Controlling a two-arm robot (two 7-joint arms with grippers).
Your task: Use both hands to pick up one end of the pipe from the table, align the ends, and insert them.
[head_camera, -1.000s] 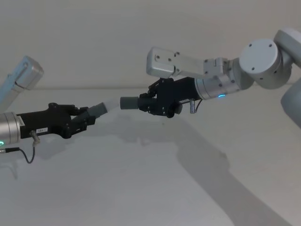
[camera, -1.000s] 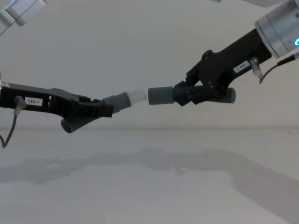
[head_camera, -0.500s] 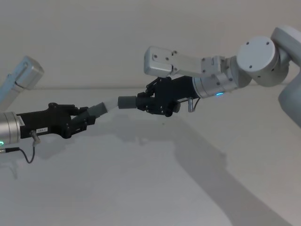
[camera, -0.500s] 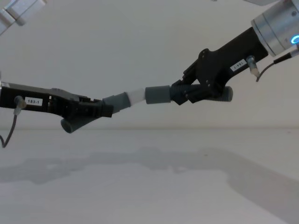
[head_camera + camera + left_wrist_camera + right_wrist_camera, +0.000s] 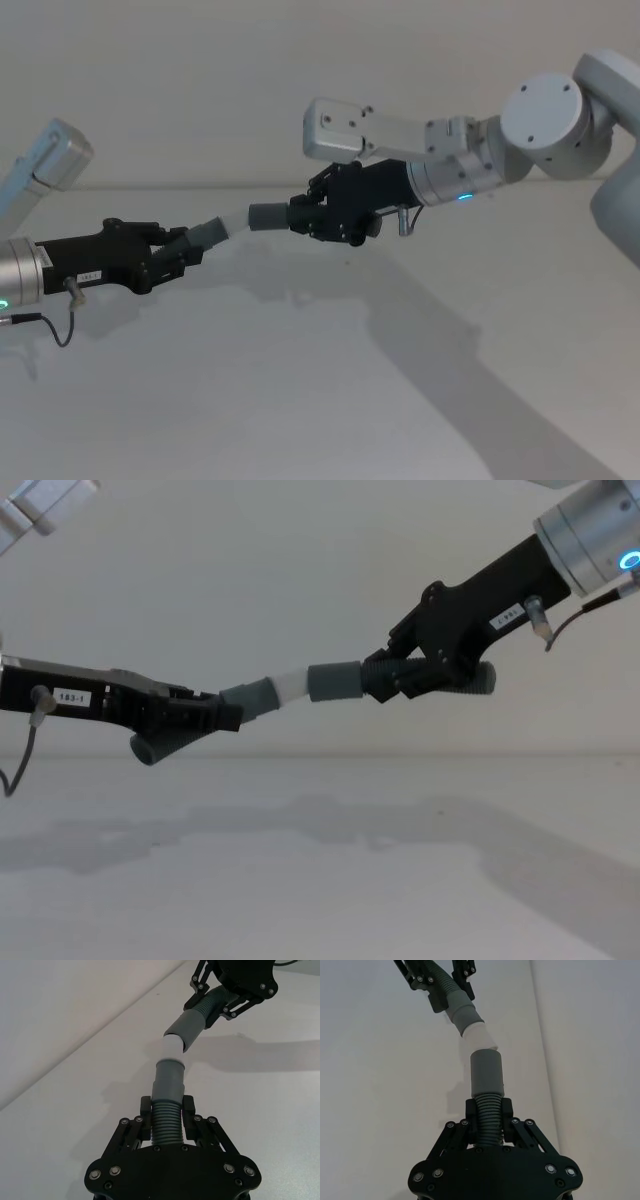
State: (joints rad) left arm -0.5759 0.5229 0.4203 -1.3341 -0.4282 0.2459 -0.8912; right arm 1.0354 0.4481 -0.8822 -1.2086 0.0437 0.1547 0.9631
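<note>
Gripping the white-tipped piece (image 5: 250, 695), the left gripper (image 5: 225, 715) hangs above the table (image 5: 300, 880). The right gripper (image 5: 385, 680) is clamped on the sleeve piece (image 5: 335, 681). White tip (image 5: 290, 683) touches the sleeve mouth (image 5: 312, 682).

Left gripper (image 5: 166, 1106) and right gripper (image 5: 489, 1108): matt black plastic, with glinting metal screws (image 5: 227, 1167). Between the fingers (image 5: 145, 1110) the left pipe piece (image 5: 166, 1125) and right pipe piece (image 5: 489, 1120) are ribbed grey plastic — beyond them smooth, at the matt white tip (image 5: 172, 1046) and grey sleeve (image 5: 487, 1076).

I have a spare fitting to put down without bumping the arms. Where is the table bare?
The table is bare below both arms. Crowded only mid-air: the left gripper holds the white-tipped pipe piece at the mouth of the sleeve piece in the right gripper.
</note>
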